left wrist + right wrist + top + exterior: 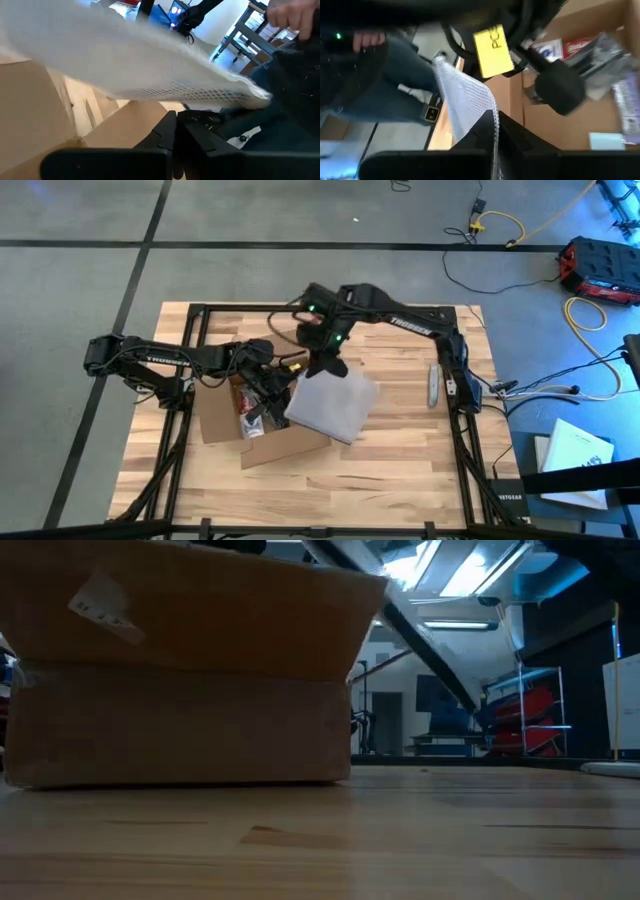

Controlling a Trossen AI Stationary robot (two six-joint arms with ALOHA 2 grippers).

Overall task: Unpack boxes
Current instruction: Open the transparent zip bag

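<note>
Gripping a sheet of grey mesh padding [333,404], the right gripper [322,366] hangs above the open cardboard box [262,430].
Its fingers are pinched tight on the sheet's edge. The box sits mid-table on the wooden table [400,470], flaps splayed, packets inside. The left gripper [268,385] is held above the box, fingers clenched together, holding nothing I can see.

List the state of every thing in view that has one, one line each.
Cardboard box: open, flaps spread, items inside.
Bubble-wrap bag: lifted clear, hanging over the box's edge.
Right end effector: shut on the bubble-wrap bag.
Left end effector: shut, over the open box.
Grey object: lying flat on the table.
</note>
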